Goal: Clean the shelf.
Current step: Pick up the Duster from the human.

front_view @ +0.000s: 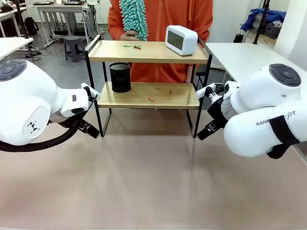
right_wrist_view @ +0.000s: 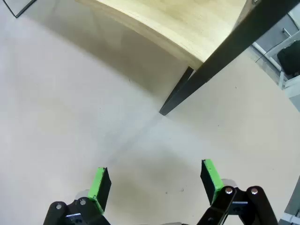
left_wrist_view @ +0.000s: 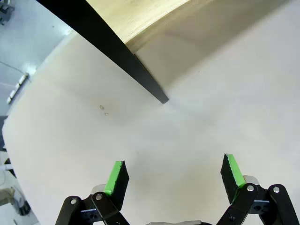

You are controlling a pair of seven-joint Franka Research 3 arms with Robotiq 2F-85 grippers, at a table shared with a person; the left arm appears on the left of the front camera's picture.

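The shelf (front_view: 148, 51) stands at the table's far middle, two light wooden boards in a black frame. Small red and green scraps (front_view: 133, 46) lie on its top board, and a few more bits (front_view: 151, 99) on the lower board. A person in orange holds a teal fluffy duster (front_view: 134, 18) behind the top board. My left gripper (left_wrist_view: 173, 168) is open and empty over the table, just short of the shelf's front left leg (left_wrist_view: 140, 77). My right gripper (right_wrist_view: 154, 172) hovers open and empty near the front right leg (right_wrist_view: 201, 79).
A white box-shaped clock (front_view: 181, 40) sits on the top board's right side. A black mesh cup (front_view: 120, 77) stands on the lower board's left end. My bulky white arms (front_view: 29, 105) (front_view: 268, 115) flank the shelf. Bare table (front_view: 153, 182) lies in front.
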